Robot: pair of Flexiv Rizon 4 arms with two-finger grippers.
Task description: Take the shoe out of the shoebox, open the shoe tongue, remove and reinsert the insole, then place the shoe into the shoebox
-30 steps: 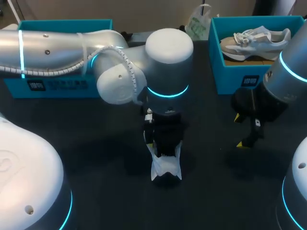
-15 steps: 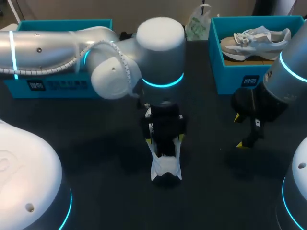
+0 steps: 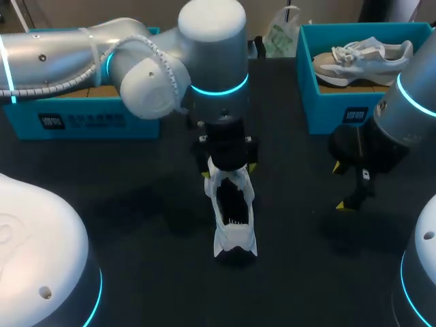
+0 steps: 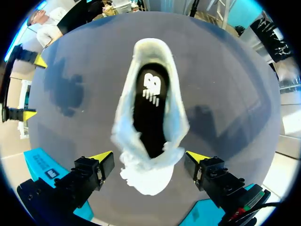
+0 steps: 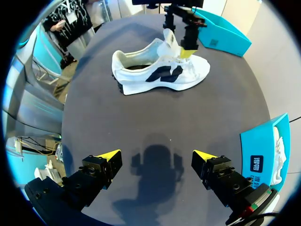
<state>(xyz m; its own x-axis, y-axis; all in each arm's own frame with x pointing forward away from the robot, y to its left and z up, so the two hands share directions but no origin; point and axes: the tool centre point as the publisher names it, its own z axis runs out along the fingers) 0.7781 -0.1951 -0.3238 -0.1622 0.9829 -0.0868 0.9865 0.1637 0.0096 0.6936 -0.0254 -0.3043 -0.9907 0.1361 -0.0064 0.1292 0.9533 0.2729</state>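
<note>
A white shoe (image 3: 234,221) with dark side markings lies on the dark table, its heel toward the near edge. In the left wrist view the shoe (image 4: 141,183) is spread wide at the mouth, and a black insole (image 4: 149,94) with a white logo shows inside. My left gripper (image 3: 228,162) hangs open just above the toe end, its yellow tips on either side of the shoe and apart from it. The right wrist view shows the tongue (image 5: 170,47) standing up under it. My right gripper (image 3: 340,186) hangs open over bare table to the shoe's right, holding nothing.
A teal shoebox (image 3: 340,102) at the back right holds another pale shoe (image 3: 364,58). A second teal box (image 3: 82,119) stands at the back left, partly behind my left arm. A white bag (image 3: 281,34) sits between them at the far edge.
My left arm has drawn back toward the far side and risen, uncovering the shoe's mouth; its fingers have spread wider. The shoe and my right arm have stayed put.
</note>
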